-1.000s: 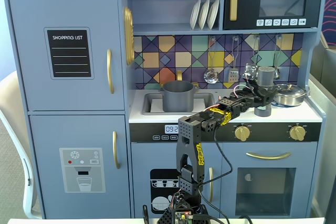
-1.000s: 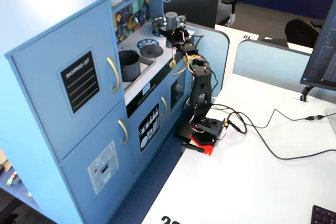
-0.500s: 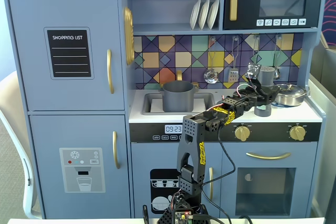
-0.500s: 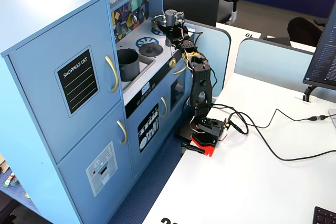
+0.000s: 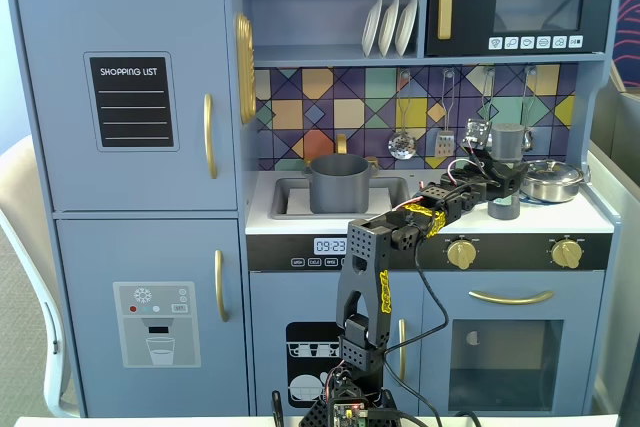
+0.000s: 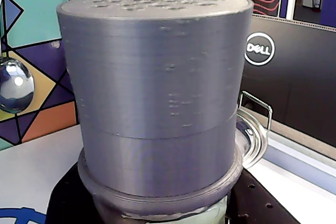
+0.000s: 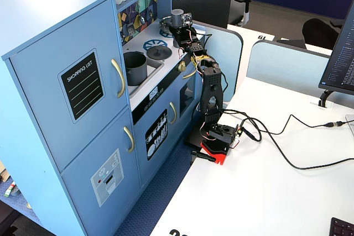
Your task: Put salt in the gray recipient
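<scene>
The salt [image 5: 507, 140] is a tall dark gray shaker with a wider cap, standing upright on the stove top at the right. In the wrist view its perforated cap [image 6: 155, 72] fills the frame, with a strip of pale green label at the bottom edge. My gripper [image 5: 503, 180] is closed around the shaker's body below the cap, with a black jaw on each side [image 6: 157, 214]. It also shows in a fixed view [image 7: 180, 29] with the salt [image 7: 177, 17]. The gray recipient [image 5: 340, 182], a matte dark pot, sits in the sink to the left [image 7: 134, 68].
A shiny silver pan [image 5: 551, 180] stands just right of the salt, its rim and handle showing in the wrist view [image 6: 253, 129]. A flat gray lid [image 7: 159, 53] lies between sink and stove. Utensils [image 5: 403, 142] hang on the backsplash behind. A shelf and microwave [image 5: 520, 11] overhang the counter.
</scene>
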Robot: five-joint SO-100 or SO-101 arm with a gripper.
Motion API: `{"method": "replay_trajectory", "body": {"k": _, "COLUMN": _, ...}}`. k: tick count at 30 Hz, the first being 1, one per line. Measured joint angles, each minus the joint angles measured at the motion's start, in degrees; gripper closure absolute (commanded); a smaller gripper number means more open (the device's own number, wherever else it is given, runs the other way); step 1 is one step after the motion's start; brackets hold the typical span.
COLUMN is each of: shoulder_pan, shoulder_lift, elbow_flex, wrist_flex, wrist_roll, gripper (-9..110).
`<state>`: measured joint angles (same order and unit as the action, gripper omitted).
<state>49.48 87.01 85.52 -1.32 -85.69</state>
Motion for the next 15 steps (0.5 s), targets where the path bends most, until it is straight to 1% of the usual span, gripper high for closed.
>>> {"method": "replay_trajectory", "body": {"k": 5, "shoulder_pan": -0.3, "shoulder_lift": -0.1, "elbow_flex": -4.4, "wrist_flex": 3.7, "wrist_roll": 1.1, "gripper": 101}}
{"method": "replay_trajectory", "body": {"k": 9, "shoulder_pan": -2.0, "shoulder_lift": -0.1, "elbow_flex": -10.5, "wrist_flex": 11.6, "wrist_roll": 2.7, "gripper": 101}}
{"method": "replay_trajectory", "body": {"k": 11, "shoulder_pan": -3.3, "shoulder_lift": 0.5, "elbow_flex": -13.3, "wrist_flex": 16.4, "wrist_roll": 4.7, "gripper": 101}}
{"method": "replay_trajectory", "body": {"k": 15, "shoulder_pan": -6.1, "shoulder_lift": 4.2, "elbow_flex": -16.4, "wrist_flex": 25.0, "wrist_roll": 11.6, "gripper": 101}}
